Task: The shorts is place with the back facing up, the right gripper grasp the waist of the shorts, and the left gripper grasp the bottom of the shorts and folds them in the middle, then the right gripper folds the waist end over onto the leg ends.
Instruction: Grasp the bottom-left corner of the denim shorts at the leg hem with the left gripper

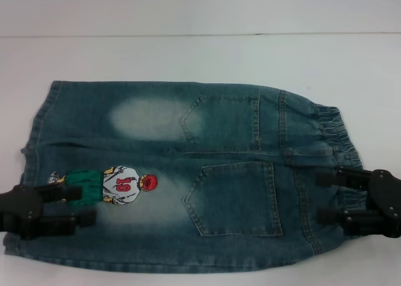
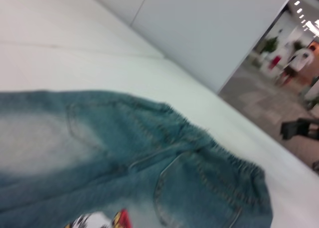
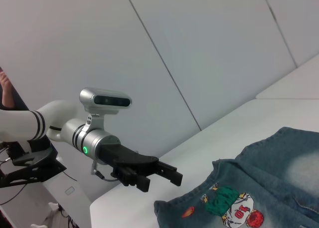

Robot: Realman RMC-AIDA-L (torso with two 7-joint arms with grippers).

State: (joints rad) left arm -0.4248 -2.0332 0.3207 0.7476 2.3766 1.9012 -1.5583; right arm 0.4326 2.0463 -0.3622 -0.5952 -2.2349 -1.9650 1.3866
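Observation:
The faded blue denim shorts (image 1: 188, 173) lie flat, back up, on the white table, with both patch pockets showing. The ruffled waist (image 1: 332, 136) is at the right and the leg hems (image 1: 41, 120) at the left, near the embroidered player (image 1: 119, 186). My left gripper (image 1: 88, 204) hangs open over the near leg end, holding nothing; the right wrist view shows it (image 3: 163, 180) just above the hem (image 3: 172, 204). My right gripper (image 1: 319, 196) is open over the near part of the waistband. Its body shows beyond the waist (image 2: 224, 158).
The white table (image 1: 188, 54) runs back to a pale wall. A bare strip of table lies behind the shorts. The left arm's silver, green-lit wrist carries a camera (image 3: 104, 99). Past the table's right end there is open floor (image 2: 259, 103).

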